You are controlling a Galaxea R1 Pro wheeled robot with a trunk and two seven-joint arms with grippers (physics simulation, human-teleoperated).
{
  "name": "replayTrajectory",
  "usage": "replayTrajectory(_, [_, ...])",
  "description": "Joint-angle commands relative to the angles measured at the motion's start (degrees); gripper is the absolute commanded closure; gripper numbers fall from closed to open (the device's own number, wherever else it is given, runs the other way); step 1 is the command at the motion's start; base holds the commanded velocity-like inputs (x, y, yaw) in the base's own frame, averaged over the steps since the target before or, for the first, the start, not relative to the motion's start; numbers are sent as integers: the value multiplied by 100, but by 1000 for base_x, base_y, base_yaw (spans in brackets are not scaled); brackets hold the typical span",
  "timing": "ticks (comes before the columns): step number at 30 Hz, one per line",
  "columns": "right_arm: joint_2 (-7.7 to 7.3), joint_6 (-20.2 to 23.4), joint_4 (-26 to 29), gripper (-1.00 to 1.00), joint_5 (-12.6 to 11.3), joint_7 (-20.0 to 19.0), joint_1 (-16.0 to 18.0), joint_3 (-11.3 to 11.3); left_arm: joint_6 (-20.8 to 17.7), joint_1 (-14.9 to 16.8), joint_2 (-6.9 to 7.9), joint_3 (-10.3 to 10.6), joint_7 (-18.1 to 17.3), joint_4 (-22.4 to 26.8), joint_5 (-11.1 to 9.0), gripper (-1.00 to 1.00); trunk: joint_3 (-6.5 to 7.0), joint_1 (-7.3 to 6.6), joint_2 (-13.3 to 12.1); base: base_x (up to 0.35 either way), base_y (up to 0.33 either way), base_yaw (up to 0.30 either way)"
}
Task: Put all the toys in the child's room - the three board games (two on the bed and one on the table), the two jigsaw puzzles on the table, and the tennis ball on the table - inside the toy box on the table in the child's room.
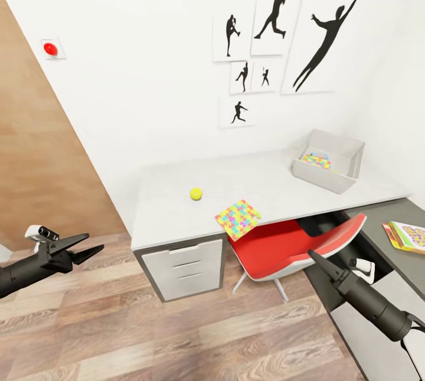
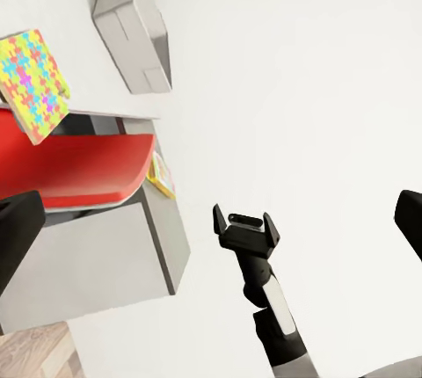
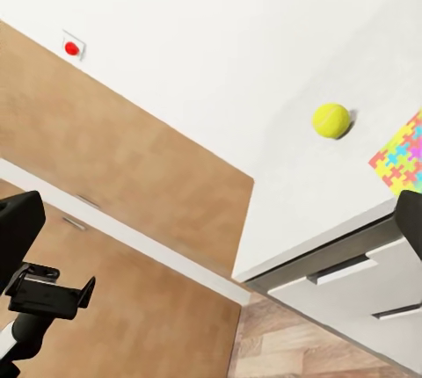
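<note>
Ball (image 1: 196, 194) on table (image 1: 171, 209) lies at 1 o'clock from nearer left gripper (image 1: 88, 248), jaws spread; right gripper (image 1: 314, 257) jaws also spread.

A child's bedroom, by the look of it: black sports silhouette posters (image 1: 277, 32) on the white wall, a long pale counter (image 1: 177, 204) with white drawers (image 1: 186, 266), a red chair (image 1: 283, 248) tucked under it, wood plank flooring (image 1: 177, 334). Toys lie about: a bright jigsaw puzzle (image 1: 238, 218), a tennis ball (image 1: 196, 194), a grey toy box (image 1: 329, 160).
</note>
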State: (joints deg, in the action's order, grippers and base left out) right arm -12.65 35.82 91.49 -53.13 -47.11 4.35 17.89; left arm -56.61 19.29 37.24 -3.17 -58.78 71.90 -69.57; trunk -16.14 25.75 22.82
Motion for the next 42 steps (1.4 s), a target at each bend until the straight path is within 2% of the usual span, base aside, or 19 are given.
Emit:
replayTrajectory(1, [-1,41,1,-100,-31,0,4,3,-23,4,2,1,-7,0,-4,-100,0,3,10,0,-13,0])
replayTrajectory(17, [-1,32,1,-100,-31,-2,4,5,-22,4,-6,1,3,0,-4,-100,152,3,10,0,-2,0])
replayTrajectory(29, [-9,-214,1,-100,-36,-25,-5,3,-22,4,-6,9,13,3,-6,-100,266,3,10,0,0,0])
replayTrajectory(42, [-10,-225,6,-100,-38,-27,-5,3,-25,4,-67,10,19,9,9,-100,390,3,10,0,0,0])
